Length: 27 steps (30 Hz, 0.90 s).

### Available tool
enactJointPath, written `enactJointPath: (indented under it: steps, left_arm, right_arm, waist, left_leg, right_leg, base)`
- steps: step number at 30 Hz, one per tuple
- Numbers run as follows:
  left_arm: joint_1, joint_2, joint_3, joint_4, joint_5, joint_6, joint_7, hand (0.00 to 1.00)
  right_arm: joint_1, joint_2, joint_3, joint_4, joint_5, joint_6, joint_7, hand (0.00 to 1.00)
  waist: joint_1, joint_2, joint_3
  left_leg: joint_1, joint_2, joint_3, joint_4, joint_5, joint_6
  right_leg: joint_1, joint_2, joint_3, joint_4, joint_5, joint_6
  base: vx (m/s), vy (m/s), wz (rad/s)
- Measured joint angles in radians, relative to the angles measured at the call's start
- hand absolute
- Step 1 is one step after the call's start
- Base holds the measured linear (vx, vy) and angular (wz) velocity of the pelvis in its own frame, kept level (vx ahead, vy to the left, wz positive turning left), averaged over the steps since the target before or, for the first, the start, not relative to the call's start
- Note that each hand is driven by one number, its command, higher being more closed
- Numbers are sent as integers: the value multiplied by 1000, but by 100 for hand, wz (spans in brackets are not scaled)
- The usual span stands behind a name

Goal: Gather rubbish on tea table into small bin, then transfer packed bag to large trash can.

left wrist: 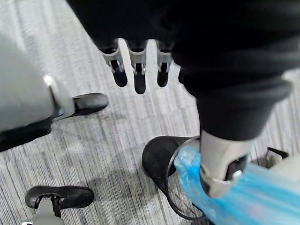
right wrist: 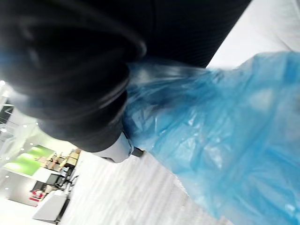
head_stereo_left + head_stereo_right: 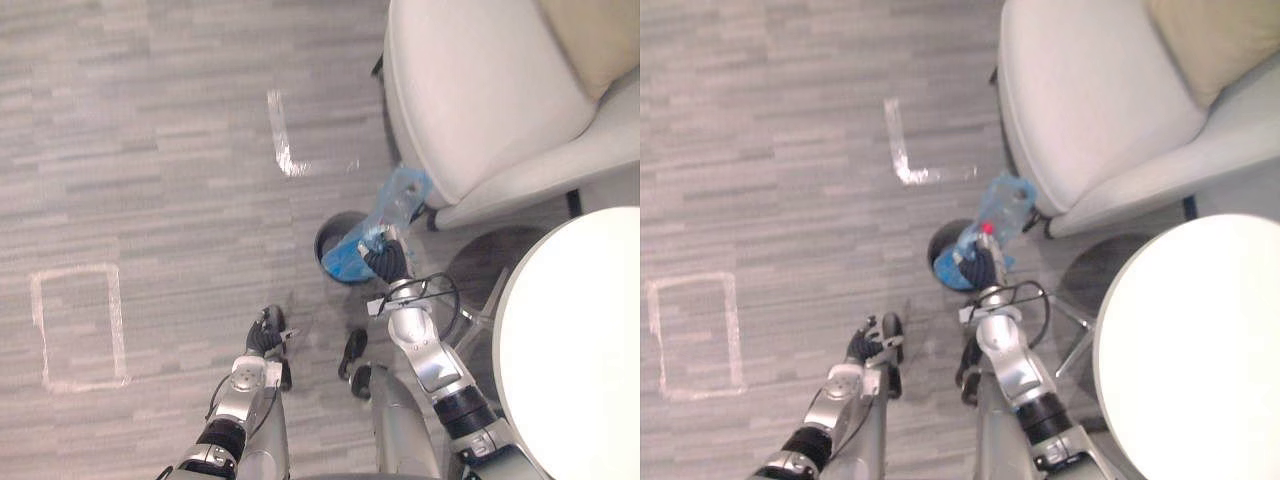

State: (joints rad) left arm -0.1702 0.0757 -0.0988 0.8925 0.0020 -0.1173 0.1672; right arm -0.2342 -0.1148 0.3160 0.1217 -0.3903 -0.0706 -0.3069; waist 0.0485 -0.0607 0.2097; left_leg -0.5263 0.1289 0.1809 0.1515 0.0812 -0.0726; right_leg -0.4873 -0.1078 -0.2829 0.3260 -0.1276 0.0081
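My right hand has its fingers curled round the blue bag, holding it partly raised above the small bin, I judge to pull it free for carrying. My left hand hangs idle, fingers straight, slightly apart.

Silver-grey arms, dark ribbed wrist covers; the left robot hand has silver, dark-tipped fingers.
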Motion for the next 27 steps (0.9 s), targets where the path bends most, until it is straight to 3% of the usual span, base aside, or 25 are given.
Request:
enactJointPath:
  steps: [5, 10, 14, 16, 22, 27]
  left_arm:
    - [7, 23, -8, 62, 21, 16, -17, 0]
    - [11, 51, -57, 20, 37, 15, -18, 0]
    - [97, 101, -120, -274, 38, 13, -22, 0]
    - [130, 158, -165, -425, 58, -53, -56, 0]
    - [113, 224, -240, -424, 110, -75, -88, 0]
    - [88, 237, -272, -479, 114, -91, -95, 0]
  right_arm:
    - [21, -5, 1, 1, 20, -15, 55, 100]
    - [67, -13, 14, 2, 58, -36, 111, 100]
    - [73, -66, 49, 1, 111, -65, 162, 100]
    - [87, -126, 51, -24, 152, -71, 191, 100]
    - [82, -220, 94, -119, 258, -129, 251, 100]
    - [48, -243, 138, -132, 315, -134, 288, 100]
  waist:
    - [-16, -3, -33]
    - [-28, -3, -84]
    - [-36, -1, -121]
    - [-36, 2, -136]
    - [-45, 25, -170]
    - [-55, 30, -178]
  left_leg:
    - [125, -8, 4, -81, 13, -2]
    - [205, -16, 14, -136, 19, -7]
    - [251, -22, 25, -179, 26, -6]
    - [283, -23, 29, -198, 28, -6]
    - [354, -33, 58, -245, 28, -7]
    - [380, -34, 58, -253, 28, -7]
  right_leg:
    - [141, 30, 19, -145, 57, 8]
    - [216, 36, 38, -223, 88, 19]
    - [246, 38, 59, -252, 102, 25]
    - [270, 39, 71, -268, 108, 29]
    - [316, 42, 108, -308, 124, 35]
    - [346, 50, 129, -346, 143, 32]
  base:
    - [117, -3, -16]
    - [31, 17, -12]
    - [-11, 26, -13]
    - [33, 11, -11]
    - [39, 19, -18]
    - [53, -2, -15]
